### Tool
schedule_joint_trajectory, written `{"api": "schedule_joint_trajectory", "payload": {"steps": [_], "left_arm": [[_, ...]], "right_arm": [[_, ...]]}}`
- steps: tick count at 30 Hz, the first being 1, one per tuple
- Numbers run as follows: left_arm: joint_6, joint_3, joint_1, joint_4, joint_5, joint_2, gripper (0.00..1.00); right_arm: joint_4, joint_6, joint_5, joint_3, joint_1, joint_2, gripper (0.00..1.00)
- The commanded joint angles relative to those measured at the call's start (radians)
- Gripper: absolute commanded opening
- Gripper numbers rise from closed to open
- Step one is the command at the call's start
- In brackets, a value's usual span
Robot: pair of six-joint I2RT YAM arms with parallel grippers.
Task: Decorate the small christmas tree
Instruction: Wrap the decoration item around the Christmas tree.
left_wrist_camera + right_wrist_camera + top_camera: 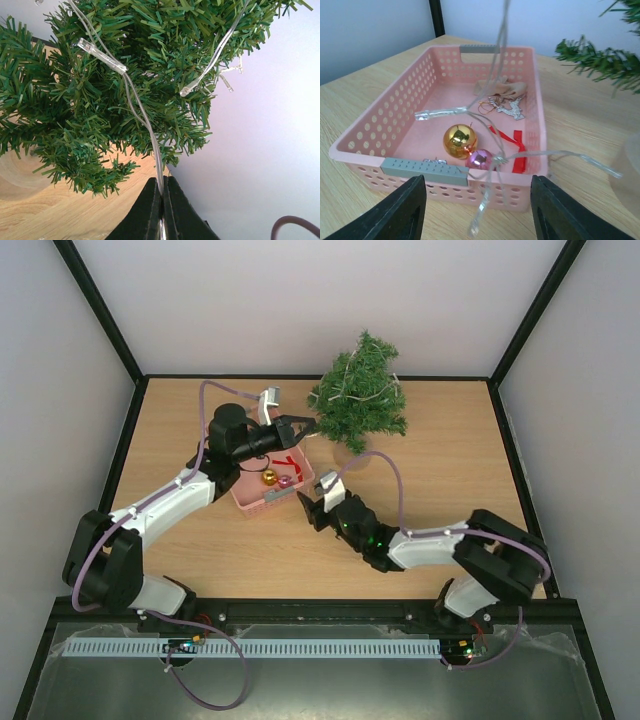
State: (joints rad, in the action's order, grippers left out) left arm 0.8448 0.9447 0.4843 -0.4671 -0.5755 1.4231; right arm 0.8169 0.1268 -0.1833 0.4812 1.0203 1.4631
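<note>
Dark green and bristly, the small christmas tree (362,395) stands upright at about 1 o'clock from the middle of the pale wood counter (450,470), close to the back wall, on a round pale base (352,456). A thin clear light string (145,120) with small bulbs runs through its branches.

The left fingers (306,424) are pressed shut on that string. In the left wrist view the strand rises straight out of the seam between them and into the needles above. They sit at the tree's 8 o'clock side, just beside the lowest branches.

A pink perforated basket (248,502) sits near the counter's middle, at roughly 8 o'clock from the tree. Inside it lie a gold ball (460,141) and a smaller pink ball (479,159), touching each other. A red ribbon (516,145) lies at the gold ball's 3 o'clock, and a silver ornament (507,107) towards the far wall of the basket. Loose lengths of the same string hang from the left fingers, in front of the basket in the right wrist view.

The right fingers (310,506) are spread apart and grip nothing. They are just beside the basket's corner, at 4 o'clock from its centre in the overhead view.
</note>
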Motion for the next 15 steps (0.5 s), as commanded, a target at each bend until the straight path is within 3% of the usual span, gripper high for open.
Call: {"api": "schedule_joint_trajectory", "payload": {"steps": [1,6,11,15], "left_arm": [[0.009,-0.015,0.008,-0.049,-0.009,-0.001,0.02],[0.011,-0.015,0.008,-0.050,-0.009,-0.004,0.02],[0.016,-0.014,0.008,-0.054,-0.006,-0.004,0.02],[0.016,-0.015,0.008,-0.053,-0.003,-0.006,0.02]], "right_arm": [[0.147,-0.029,0.006,0.071,-0.005,0.118,0.56],[0.162,-0.021,-0.063,0.077,-0.006,0.155,0.51],[0.151,-0.013,-0.107,0.053,-0.006,0.131,0.25],[0.118,0.008,-0.129,0.023,-0.006,0.079,0.09]]}}
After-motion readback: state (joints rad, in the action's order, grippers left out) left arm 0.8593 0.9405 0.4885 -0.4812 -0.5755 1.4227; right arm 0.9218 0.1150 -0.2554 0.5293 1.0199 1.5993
